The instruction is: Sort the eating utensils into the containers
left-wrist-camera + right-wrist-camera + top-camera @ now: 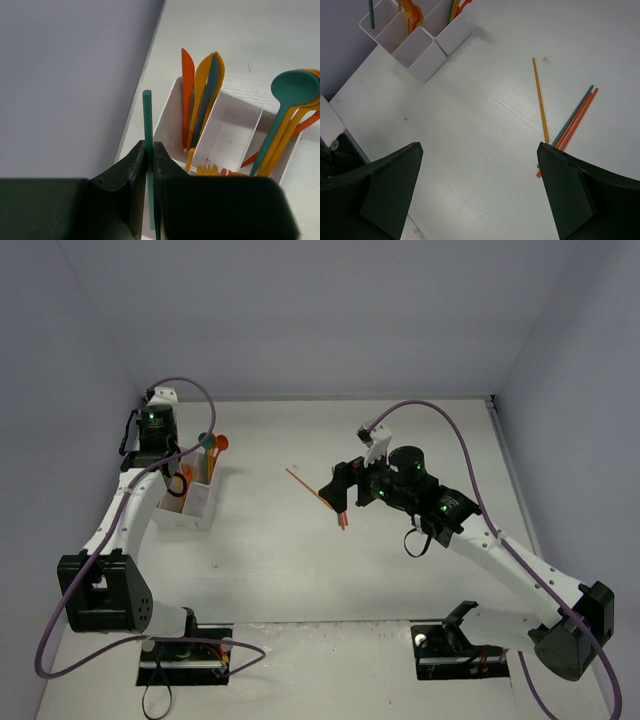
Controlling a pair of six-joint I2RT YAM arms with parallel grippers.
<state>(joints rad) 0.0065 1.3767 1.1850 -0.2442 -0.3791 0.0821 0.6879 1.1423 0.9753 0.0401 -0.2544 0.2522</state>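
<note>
Left fingers [131, 172]: pressed together on a clamped teal stick [147, 120], which is held upright at the end of the white box [172, 117].
Stick tip: whether it is inside a compartment cannot be told.
White box: set on the counter [485, 100]; knives [200, 95] are stood in one compartment and spoons [292, 100] in another.
Right fingers [390, 187]: spread wide apart above the counter, with nothing held.
Loose sticks: a yellow stick [540, 100], a loose teal stick [575, 112] and orange sticks [581, 116] are laid on the counter, well apart from the box.
</note>
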